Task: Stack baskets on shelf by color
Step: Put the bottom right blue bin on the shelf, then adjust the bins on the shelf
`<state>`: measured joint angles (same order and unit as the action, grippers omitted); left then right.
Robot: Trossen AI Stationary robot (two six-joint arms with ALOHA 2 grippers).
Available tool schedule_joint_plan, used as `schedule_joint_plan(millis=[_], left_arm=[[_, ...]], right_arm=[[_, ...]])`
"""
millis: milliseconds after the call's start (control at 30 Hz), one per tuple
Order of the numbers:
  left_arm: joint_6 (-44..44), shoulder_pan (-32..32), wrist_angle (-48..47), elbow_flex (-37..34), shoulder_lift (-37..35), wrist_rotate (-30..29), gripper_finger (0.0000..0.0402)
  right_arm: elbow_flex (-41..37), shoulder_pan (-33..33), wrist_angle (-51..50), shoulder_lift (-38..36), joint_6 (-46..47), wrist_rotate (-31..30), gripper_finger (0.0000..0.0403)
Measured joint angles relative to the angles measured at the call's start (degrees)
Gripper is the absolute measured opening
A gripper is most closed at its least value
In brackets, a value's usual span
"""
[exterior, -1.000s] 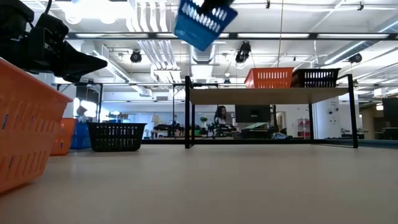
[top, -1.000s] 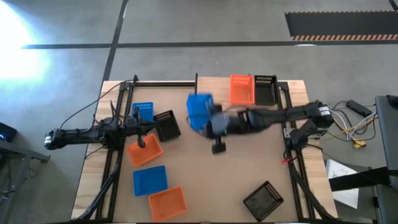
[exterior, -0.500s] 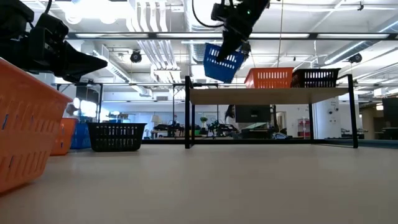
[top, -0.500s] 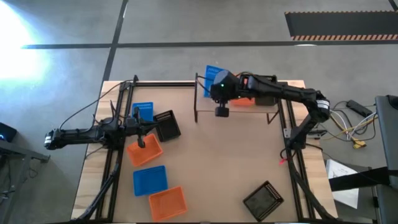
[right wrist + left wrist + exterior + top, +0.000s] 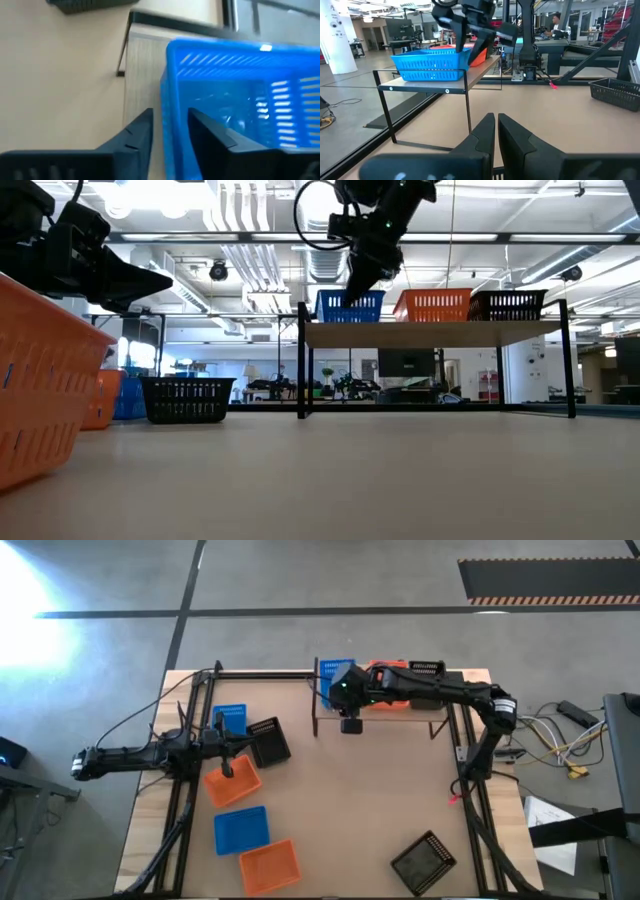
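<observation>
Right gripper (image 5: 343, 692) sits over the left end of the shelf (image 5: 330, 712), at the back of the table (image 5: 350, 810), with its two fingers (image 5: 135, 132) straddling one wall of a blue basket (image 5: 335, 680), one finger inside the wall and one outside; the fingers stand slightly apart, and whether they press the wall or have just let go cannot be told. That blue basket stands upright and level on the shelf top, open side up, as the low view (image 5: 349, 306) and the left wrist view (image 5: 432, 65) both show, and its long axis runs from the front of the table toward the back. Just beside it, in the middle of the shelf, is an orange basket (image 5: 432, 305), and a black basket (image 5: 508, 305) stands at the right end, each turned the same way. Left gripper (image 5: 226, 772) is over the left side of the table, fingers pressed together and holding nothing, above the edge of a black basket that lies at a slant. Near it are a blue basket (image 5: 230, 718) and a tilted orange basket. Toward the front left lie another blue basket (image 5: 241, 828) and another orange basket (image 5: 270, 866), and a black basket (image 5: 424, 862) lies skewed at the front right, well apart from the rest.
</observation>
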<state>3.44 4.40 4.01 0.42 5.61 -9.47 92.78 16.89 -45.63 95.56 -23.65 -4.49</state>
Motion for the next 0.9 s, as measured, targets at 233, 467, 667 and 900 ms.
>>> schedule_joint_plan(millis=[233,467,667,900], left_arm=[[-0.01,0.0,0.0,0.01,0.0,0.0,0.0006],[0.0,-0.01,0.0,-0.01,0.0,0.0,0.0006],[0.0,0.0,0.0,-0.01,0.0,0.0,0.0006],[0.0,-0.01,0.0,-0.01,0.0,0.0,0.0006]], right_arm=[[3.32,-1.26,0.22,-2.82,3.33,3.29,0.0176],[2.78,-1.65,-12.02,-8.02,10.14,0.26,0.0165],[1.55,0.77,-24.18,-12.79,15.71,-3.77,0.015],[-3.12,2.31,-25.68,-15.01,15.54,-5.76,0.0136]])
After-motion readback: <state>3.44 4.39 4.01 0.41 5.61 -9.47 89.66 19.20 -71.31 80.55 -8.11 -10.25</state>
